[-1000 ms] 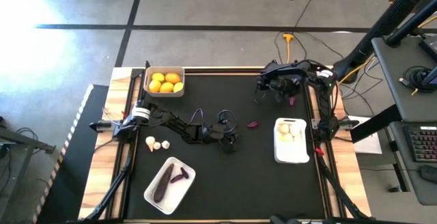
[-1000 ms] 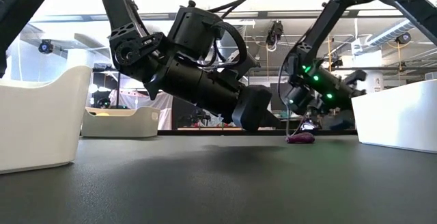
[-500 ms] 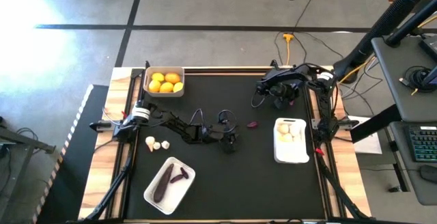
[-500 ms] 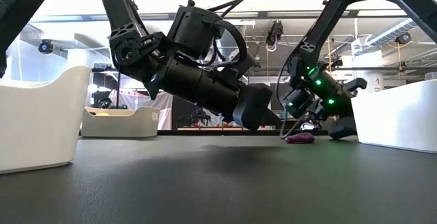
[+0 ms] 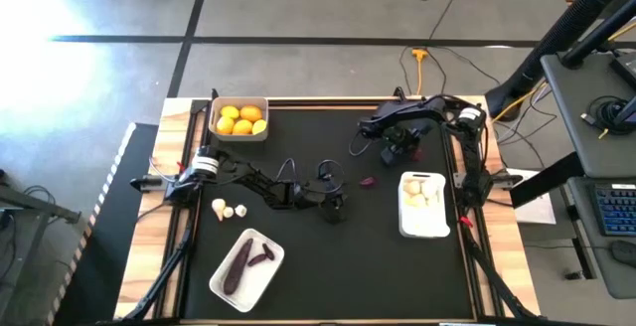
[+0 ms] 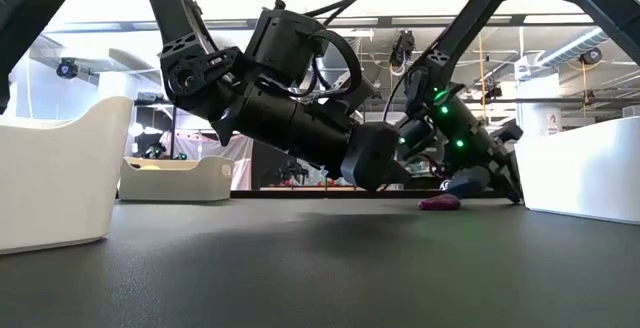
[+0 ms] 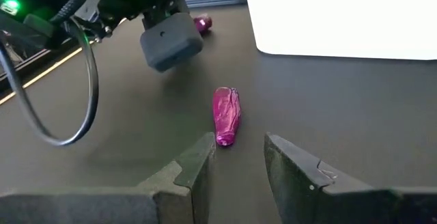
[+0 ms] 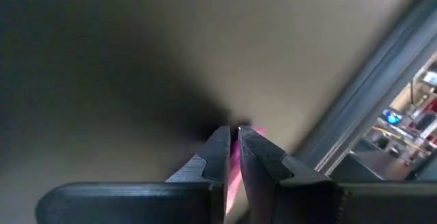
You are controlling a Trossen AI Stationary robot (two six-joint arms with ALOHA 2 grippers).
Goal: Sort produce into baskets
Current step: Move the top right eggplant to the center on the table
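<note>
Black matting covers your table (image 5: 318, 266), and three trays sit on it by kind, which tells you where each piece belongs. At 11 o'clock the tray of citrus (image 5: 239, 119) already holds its round yellow fruits. At 7 o'clock the eggplant tray (image 5: 246, 267) carries one large eggplant and two small ones. At 3 o'clock the garlic tray (image 5: 424, 205) holds several white bulbs.

Your left arm lies low across the middle, its gripper (image 7: 237, 159) with jaws apart and aimed straight at the tiny purple eggplant (image 7: 226, 115) lying loose just right of centre. That looks like a lineup for a pinch.

Your right gripper (image 5: 396, 150) hangs at about 1 o'clock, just beyond that eggplant. Its fingers (image 8: 220, 157) are nearly together; whether there is anything between them you cannot tell. Another small purple piece (image 7: 202, 24) lies farther off.

Three white bulbs (image 5: 229, 209) wait at 9 o'clock, outside any tray.
</note>
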